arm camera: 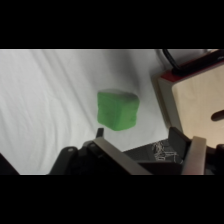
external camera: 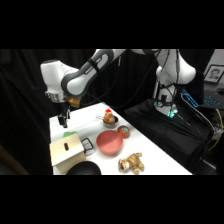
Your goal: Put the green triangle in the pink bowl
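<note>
The green triangle point(external camera: 69, 134) is a small bright green block lying on the white cloth at the table's far left, right behind the wooden box. In the wrist view the green triangle point(arm camera: 117, 110) lies flat, just beyond the fingertips. My gripper point(external camera: 63, 121) hangs a little above and left of it, touching nothing. Seen from the wrist, my gripper point(arm camera: 152, 150) is open, and the block is not between its fingers. The pink bowl point(external camera: 110, 142), wide and salmon-pink, stands in the middle of the table, to the right of the box.
A wooden box point(external camera: 66, 151) with a slot, point(arm camera: 200, 105) in the wrist view, stands close beside the block. A small reddish bowl point(external camera: 123, 131), a metal bowl point(external camera: 109, 119) holding a toy, a black bowl point(external camera: 84, 169), a plush toy point(external camera: 131, 162) and a black wire clip point(external camera: 88, 145) surround the pink bowl.
</note>
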Tool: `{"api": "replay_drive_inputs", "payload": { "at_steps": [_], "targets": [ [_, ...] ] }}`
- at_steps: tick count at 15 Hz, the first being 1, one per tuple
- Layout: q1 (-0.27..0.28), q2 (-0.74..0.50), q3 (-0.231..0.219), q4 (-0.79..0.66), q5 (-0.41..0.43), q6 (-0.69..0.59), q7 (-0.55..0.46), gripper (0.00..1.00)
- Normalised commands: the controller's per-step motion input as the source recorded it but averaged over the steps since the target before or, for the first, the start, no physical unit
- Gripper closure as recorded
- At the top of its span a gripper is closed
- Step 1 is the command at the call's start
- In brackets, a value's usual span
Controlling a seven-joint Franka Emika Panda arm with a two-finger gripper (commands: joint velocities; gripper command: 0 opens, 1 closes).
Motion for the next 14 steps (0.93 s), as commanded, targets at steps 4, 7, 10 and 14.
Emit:
{"api": "replay_drive_inputs", "payload": {
  "at_steps": [4,7,10,14],
  "targets": [
    [-0.036,0.25,-0.029,0.36,0.117,0.01,0.04,0.00],
    [-0.029,0.23,-0.016,0.35,0.120,0.00,0.02,0.00],
    [-0.050,0.25,0.014,0.36,0.147,-0.02,-0.01,0.00],
    [-0.046,0.24,0.029,0.33,0.134,-0.02,0.00,0.00]
  ]
}}
